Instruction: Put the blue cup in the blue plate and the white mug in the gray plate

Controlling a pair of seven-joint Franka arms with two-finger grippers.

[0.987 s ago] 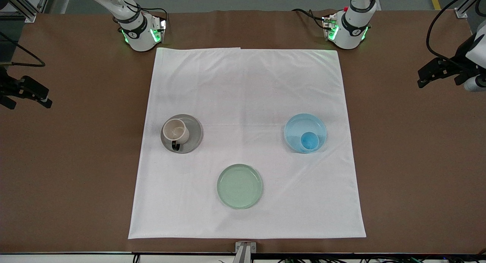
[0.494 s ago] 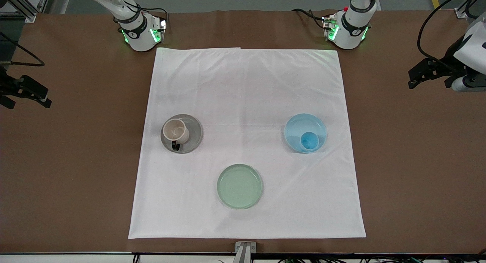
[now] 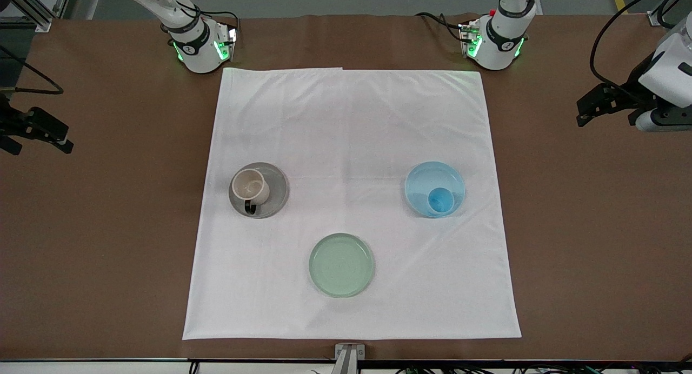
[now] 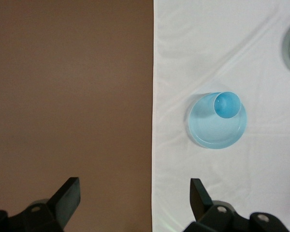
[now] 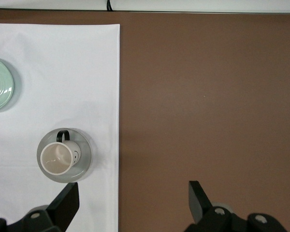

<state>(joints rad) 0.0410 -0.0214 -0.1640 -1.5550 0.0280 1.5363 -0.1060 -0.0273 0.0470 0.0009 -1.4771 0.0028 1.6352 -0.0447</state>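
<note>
Blue cup (image 3: 441,199) upright in blue plate (image 3: 424,180), well clear of left hand (image 4: 135,198). White mug (image 3: 250,186) upright in gray plate (image 3: 274,193), handle toward camera, well clear of right hand (image 5: 134,200).

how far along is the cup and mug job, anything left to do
Both placements look done: the blue cup stands in the blue plate and the white mug in the gray plate. Nothing is in hand: the left gripper and right gripper are open over bare table. Nothing looks left.

front camera looks down high; wrist cameras share the white cloth (image 3: 351,147)
</note>
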